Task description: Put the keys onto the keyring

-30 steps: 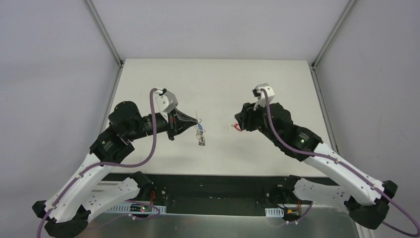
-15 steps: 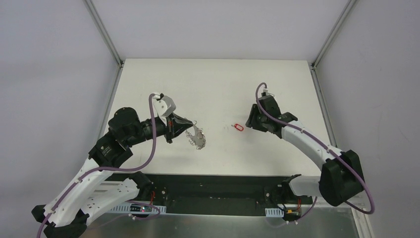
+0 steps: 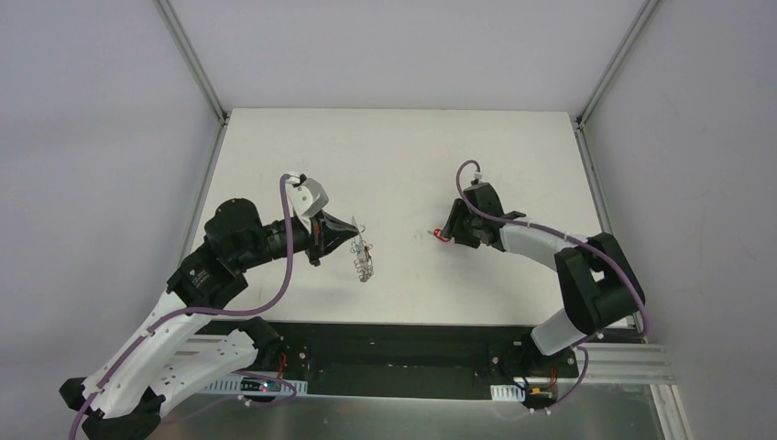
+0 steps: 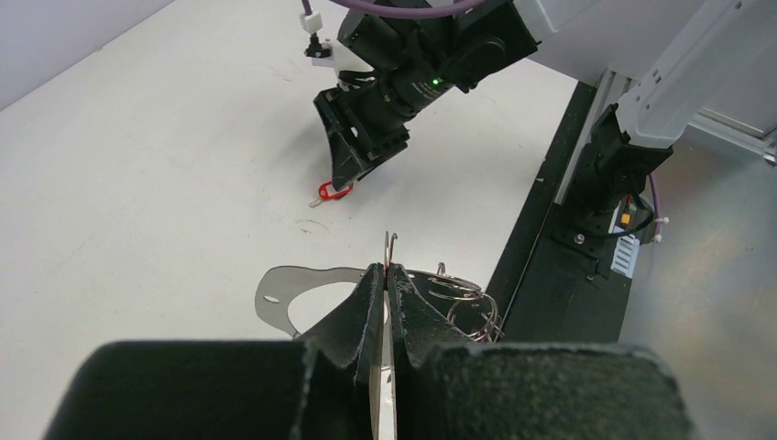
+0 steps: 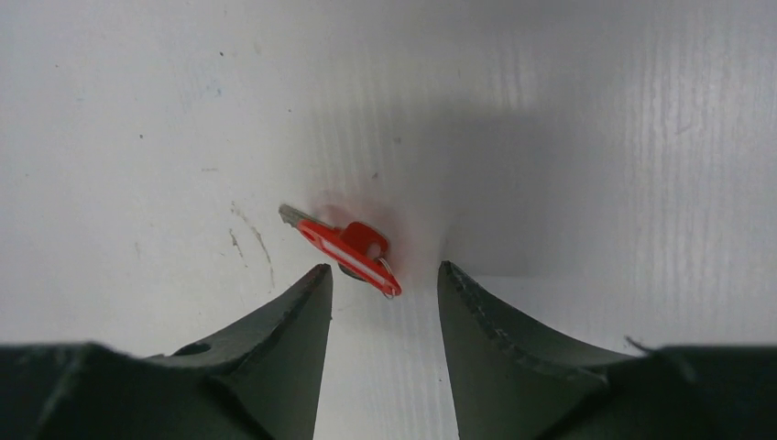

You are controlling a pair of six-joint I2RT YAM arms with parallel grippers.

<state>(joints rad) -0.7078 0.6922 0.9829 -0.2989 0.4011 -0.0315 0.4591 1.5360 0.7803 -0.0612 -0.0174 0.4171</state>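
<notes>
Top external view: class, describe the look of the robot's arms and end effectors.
The left arm and right arm have white link shells, bulky black joints and a purple cable along each. The left end effector and right end effector are black, with two tapered fingers. A small green light shows on the right arm.

I see a white counter (image 3: pixel 394 156) enclosed by plain grey walls (image 3: pixel 101 110) with aluminium corner posts (image 3: pixel 191 62).

Left arm (image 3: pixel 174 321) & right arm (image 3: pixel 530 240): white plastic shells, black round joint housings, purple cable (image 3: pixel 290 257) along each. Small green LED (image 4: pixel 432 82) on right wrist. Right gripper (image 5: pixel 383 268): black wedge-shaped fingers (image 5: pixel 275 339).
</notes>
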